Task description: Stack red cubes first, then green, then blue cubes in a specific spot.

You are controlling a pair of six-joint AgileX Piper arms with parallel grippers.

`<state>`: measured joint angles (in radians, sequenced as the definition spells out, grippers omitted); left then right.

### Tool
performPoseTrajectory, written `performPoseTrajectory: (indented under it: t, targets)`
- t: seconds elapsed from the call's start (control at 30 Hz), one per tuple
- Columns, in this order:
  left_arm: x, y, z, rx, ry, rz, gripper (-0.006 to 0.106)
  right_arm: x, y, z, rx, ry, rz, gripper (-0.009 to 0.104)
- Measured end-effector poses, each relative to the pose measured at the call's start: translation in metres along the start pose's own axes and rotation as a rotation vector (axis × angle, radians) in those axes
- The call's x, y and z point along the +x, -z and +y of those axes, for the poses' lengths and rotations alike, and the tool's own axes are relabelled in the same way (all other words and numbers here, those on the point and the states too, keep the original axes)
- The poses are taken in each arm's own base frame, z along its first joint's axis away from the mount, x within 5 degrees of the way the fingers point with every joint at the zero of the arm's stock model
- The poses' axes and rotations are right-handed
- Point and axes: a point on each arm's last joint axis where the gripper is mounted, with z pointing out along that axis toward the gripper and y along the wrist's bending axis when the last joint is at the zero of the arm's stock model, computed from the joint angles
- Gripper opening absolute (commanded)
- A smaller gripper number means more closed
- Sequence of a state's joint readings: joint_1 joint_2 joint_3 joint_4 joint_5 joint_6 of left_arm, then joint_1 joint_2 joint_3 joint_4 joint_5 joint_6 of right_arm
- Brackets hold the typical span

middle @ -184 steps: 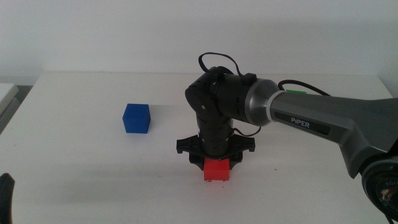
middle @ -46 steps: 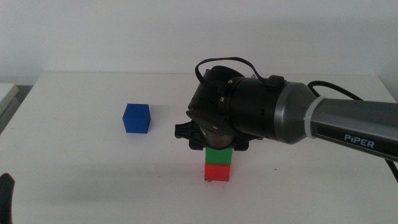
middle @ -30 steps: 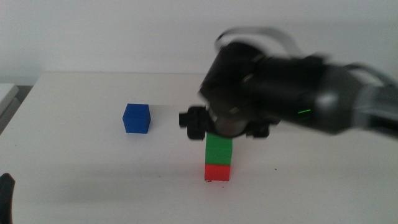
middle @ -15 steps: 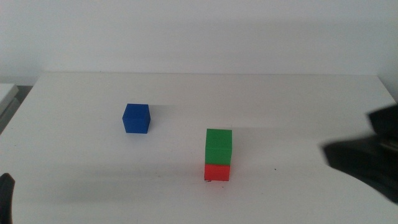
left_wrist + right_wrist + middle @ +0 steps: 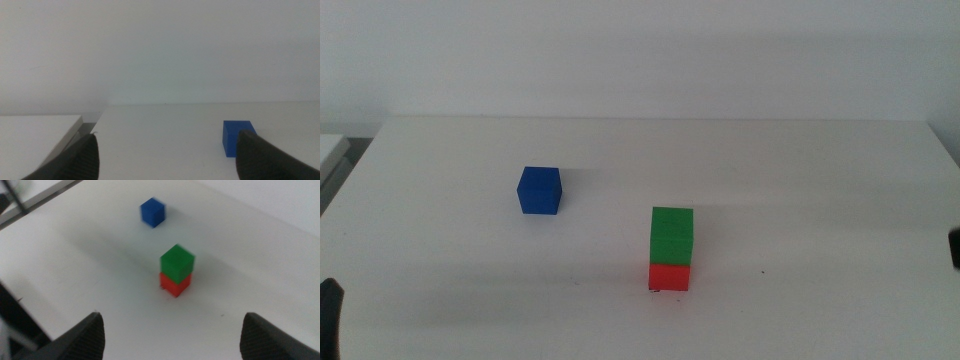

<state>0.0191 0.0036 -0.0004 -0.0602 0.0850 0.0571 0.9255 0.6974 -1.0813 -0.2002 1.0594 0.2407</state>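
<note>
The green cube point(image 5: 672, 235) stands on the red cube point(image 5: 669, 276) near the table's middle front; faint dark scribbles of the specific spot point(image 5: 655, 291) peek out at the red cube's base. Alone to the far left sits the blue cube point(image 5: 539, 190). My right gripper point(image 5: 171, 322) is open, empty and well back from the stack, with green cube point(image 5: 177, 262), red cube point(image 5: 175, 286) and blue cube point(image 5: 152, 211) ahead of it. Only a dark sliver of it point(image 5: 954, 248) shows in the middle view. My left gripper point(image 5: 167, 137) waits open at the table's left front, the blue cube point(image 5: 234, 138) ahead.
A tiny dark speck point(image 5: 763, 272) marks the white table point(image 5: 800, 170) right of the stack. A lower white surface point(image 5: 35, 132) lies beyond the table's left edge.
The right gripper set the green cube on the red cube, let go, rose and pulled away to the right, almost out of the middle view. The blue cube has not moved.
</note>
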Motion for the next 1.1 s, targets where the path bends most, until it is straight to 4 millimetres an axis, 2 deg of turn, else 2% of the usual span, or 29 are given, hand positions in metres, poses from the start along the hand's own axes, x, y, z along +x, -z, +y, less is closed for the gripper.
performPoseTrajectory:
  t: [0.17,0.6,0.67,0.77,0.87,0.93,1.1]
  targets:
    - [0.0,0.0,0.0,0.0,0.0,0.0,0.094,-0.003,0.0,-0.006,0.068,0.005,-0.034,0.078]
    - [0.0,0.0,0.0,0.0,0.0,0.003,0.094,-0.009,0.001,-0.006,0.064,0.001,-0.1,0.078]
    - [-0.001,-0.002,0.0,0.002,-0.004,0.048,0.094,-0.009,0.001,-0.006,0.064,0.001,-0.1,0.078]
    - [-0.029,-0.012,-0.001,0.009,-0.005,0.196,0.094,-0.009,0.001,-0.006,0.064,0.001,-0.1,0.078]
    - [-0.08,-0.033,-0.002,0.019,-0.005,0.342,0.094,-0.009,0.001,-0.006,0.064,0.001,-0.1,0.078]
    - [-0.105,-0.054,-0.002,0.026,0.001,0.439,0.094,-0.009,0.001,-0.006,0.064,0.001,-0.1,0.078]
    - [-0.131,-0.108,-0.009,0.066,0.11,0.685,0.094,-0.009,0.001,-0.006,0.064,0.001,-0.1,0.078]
